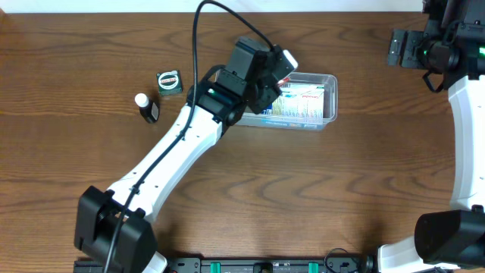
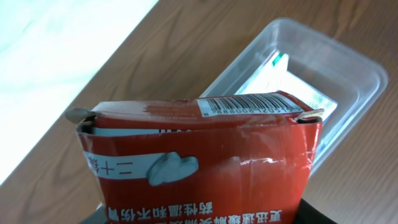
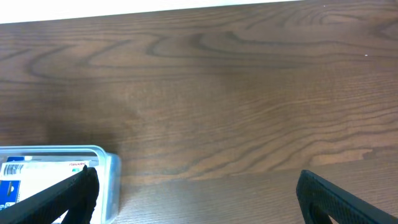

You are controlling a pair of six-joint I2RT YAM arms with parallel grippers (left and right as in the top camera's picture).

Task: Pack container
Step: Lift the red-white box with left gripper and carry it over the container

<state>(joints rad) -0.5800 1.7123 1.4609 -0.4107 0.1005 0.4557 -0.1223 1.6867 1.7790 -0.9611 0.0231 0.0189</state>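
The container [image 1: 330, 97] is a clear plastic tub in the middle of the table, with a white, green and blue box [image 1: 303, 106] lying in it. My left gripper [image 1: 274, 72] is over its left end, shut on a red box [image 2: 199, 168] with white print and a barcode; the box fills the left wrist view, with the container [image 2: 357, 81] beyond it. My right gripper [image 3: 196, 193] is open and empty, far off at the table's back right corner [image 1: 443, 45]. The container's corner [image 3: 112, 168] shows at the left in the right wrist view.
A small dark bottle with a white cap [image 1: 148, 108] stands left of the container. A small dark square box [image 1: 170, 81] lies behind it. The table's far edge meets a white surface [image 2: 56, 56].
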